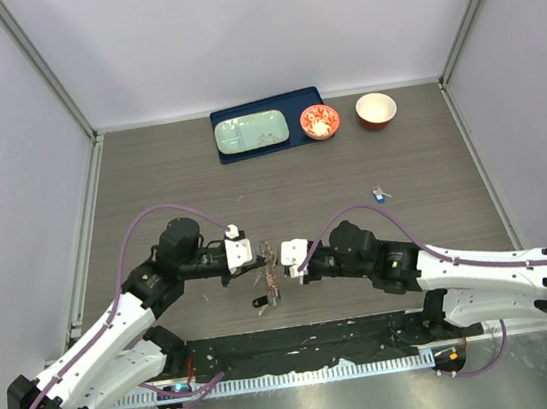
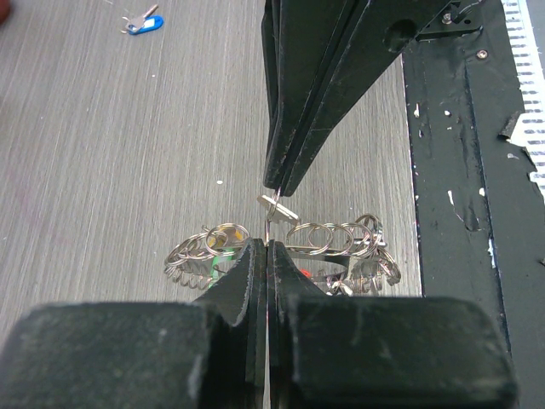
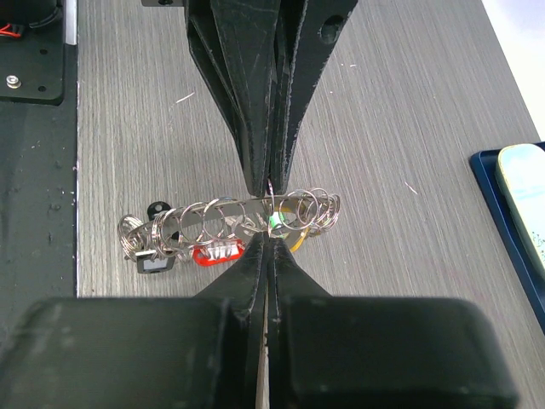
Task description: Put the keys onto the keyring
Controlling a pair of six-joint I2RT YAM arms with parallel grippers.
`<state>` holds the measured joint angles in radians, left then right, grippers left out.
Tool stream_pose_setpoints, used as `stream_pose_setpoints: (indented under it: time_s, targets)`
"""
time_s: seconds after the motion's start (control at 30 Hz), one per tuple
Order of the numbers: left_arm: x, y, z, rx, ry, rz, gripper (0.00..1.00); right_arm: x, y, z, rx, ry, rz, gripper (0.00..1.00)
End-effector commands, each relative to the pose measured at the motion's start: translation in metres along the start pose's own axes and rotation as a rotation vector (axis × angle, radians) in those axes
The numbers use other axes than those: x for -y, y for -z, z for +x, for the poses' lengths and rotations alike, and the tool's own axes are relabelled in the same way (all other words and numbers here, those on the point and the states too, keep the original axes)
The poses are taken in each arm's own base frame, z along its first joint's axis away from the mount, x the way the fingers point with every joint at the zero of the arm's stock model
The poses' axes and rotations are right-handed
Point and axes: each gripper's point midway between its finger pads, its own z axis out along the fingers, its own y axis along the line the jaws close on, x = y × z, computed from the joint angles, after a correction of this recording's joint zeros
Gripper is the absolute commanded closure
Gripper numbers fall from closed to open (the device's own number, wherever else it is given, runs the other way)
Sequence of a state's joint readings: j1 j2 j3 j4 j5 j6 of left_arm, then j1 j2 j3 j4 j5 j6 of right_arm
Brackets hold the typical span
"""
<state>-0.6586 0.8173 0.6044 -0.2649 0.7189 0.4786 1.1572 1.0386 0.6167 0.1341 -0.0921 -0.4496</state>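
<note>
We're clamping L gripper [image 2: 267, 245] & R gripper [image 2: 277, 183] tip-to-tip on the keyring [image 3: 213, 217], edge-up betw. them. Some keys [image 3: 217, 254] are hanging off it by the tips; blue-headed key [image 2: 143, 23] is lying well apart.

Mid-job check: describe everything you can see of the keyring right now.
The keyring, seen edge-on, is a flat silvery metal band standing roughly upright, crowded with small split rings threaded along it. A red plastic tag and a black tag hang low, with green and yellow bits showing among the rings. The left gripper and right gripper, both shut, pinch it mid-span from opposite sides. It is held clear of the table.
</note>
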Motion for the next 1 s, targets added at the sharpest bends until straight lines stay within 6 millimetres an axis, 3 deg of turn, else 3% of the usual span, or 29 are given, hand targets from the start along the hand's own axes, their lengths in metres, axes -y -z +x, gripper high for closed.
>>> stream_pose_setpoints:
  time_s: [0.0, 0.97]
  targets:
    - [-0.0074, -0.0005, -0.0212, 0.076, -0.062, -0.010, 1.00, 0.0040, -0.0013, -0.0188, 0.065, -0.002, 0.010, 0.99]
    - [-0.0045, -0.0012, -0.0212, 0.079, -0.059, 0.006, 1.00, 0.0108, -0.0021, -0.0173, 0.056, -0.010, 0.049, 0.99]
